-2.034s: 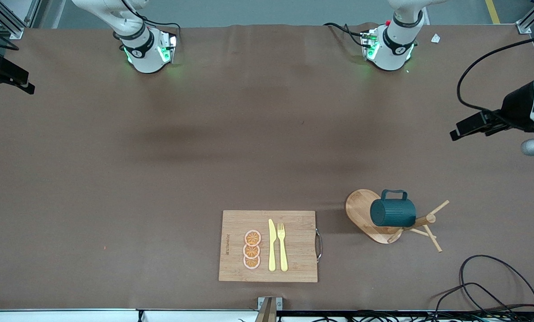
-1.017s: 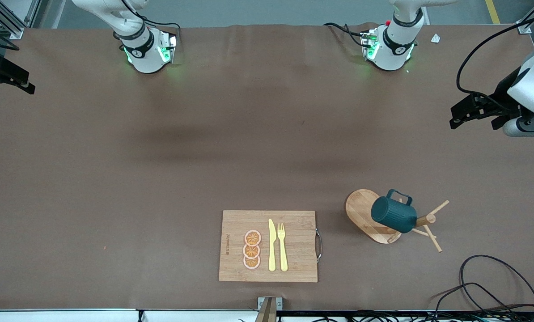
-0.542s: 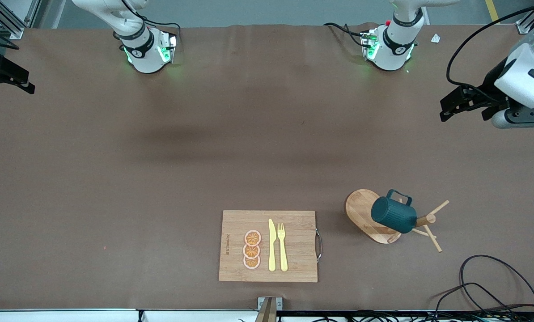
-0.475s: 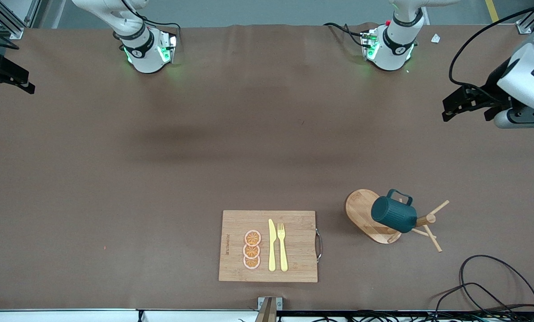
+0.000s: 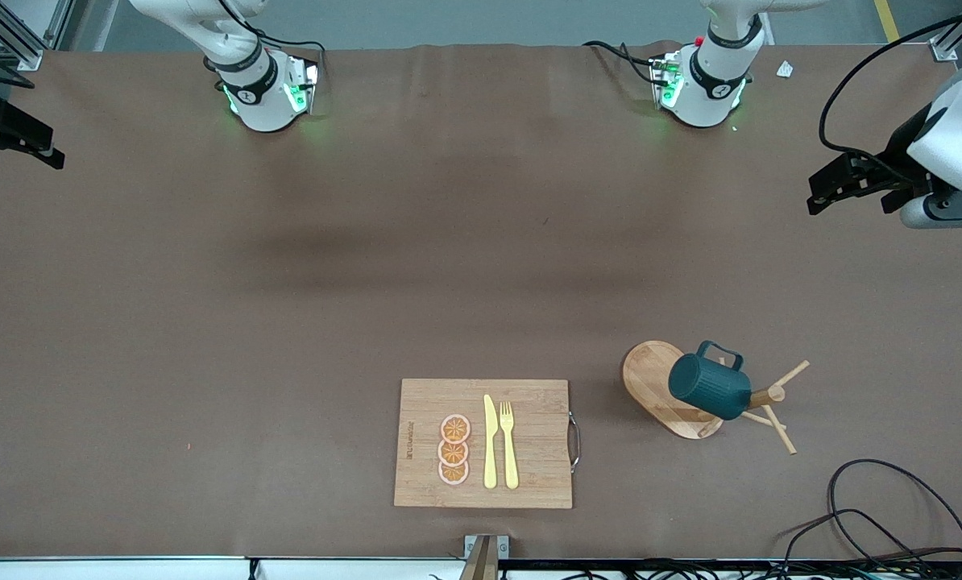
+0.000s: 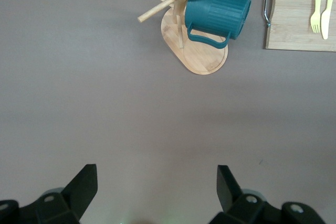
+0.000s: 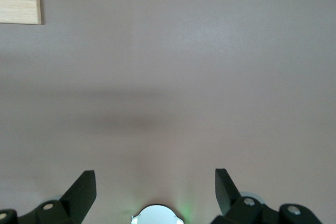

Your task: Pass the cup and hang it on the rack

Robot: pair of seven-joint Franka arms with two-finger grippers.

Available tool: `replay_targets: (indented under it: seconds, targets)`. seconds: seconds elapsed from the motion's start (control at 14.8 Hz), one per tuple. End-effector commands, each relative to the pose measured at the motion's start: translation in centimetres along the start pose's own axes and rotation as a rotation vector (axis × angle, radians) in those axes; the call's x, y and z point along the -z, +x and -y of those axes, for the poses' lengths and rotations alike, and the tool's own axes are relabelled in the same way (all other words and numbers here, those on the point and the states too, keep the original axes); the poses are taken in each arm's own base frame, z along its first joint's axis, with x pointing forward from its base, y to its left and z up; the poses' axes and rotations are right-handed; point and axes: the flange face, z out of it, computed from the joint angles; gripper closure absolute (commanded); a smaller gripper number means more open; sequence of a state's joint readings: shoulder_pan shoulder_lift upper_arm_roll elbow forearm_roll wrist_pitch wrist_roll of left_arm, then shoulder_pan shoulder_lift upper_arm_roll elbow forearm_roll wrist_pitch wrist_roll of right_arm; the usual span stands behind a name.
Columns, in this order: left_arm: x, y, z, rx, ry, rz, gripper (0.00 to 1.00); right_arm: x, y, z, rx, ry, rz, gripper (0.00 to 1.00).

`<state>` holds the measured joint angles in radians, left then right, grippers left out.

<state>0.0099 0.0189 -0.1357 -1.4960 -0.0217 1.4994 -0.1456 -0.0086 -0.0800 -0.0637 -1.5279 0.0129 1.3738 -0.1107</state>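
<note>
teal mug [image 5: 709, 389] hung on wooden mug tree [image 5: 674, 392]; left gripper [image 6: 156, 187] and right gripper [image 7: 155, 184] up over bare table, jaws apart, empty; best just park clear of rack

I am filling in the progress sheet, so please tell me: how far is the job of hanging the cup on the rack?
Done, by the look of it: the dark teal ribbed cup hangs on a peg of the light wooden rack, tilted, its handle looped over. In hand: nothing. The left gripper is open and empty above bare table toward the left arm's end; the right gripper waits open over bare table. Left: apparently nothing.
</note>
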Motion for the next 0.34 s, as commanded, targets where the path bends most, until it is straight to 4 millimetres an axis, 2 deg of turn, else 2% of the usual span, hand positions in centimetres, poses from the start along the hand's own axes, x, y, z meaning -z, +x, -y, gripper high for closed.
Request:
replay_targets:
  seconds: [0.0, 0.27]
  targets:
    - [1.02, -0.66, 0.44, -0.012, -0.009, -0.033, 0.00, 0.08, -0.44, -0.15, 0.011, 0.011, 0.000, 0.00]
    - [1.30, -0.52, -0.08, -0.008, -0.005, -0.039, 0.00, 0.04, -0.48, -0.07, 0.001, 0.012, 0.004, 0.00]
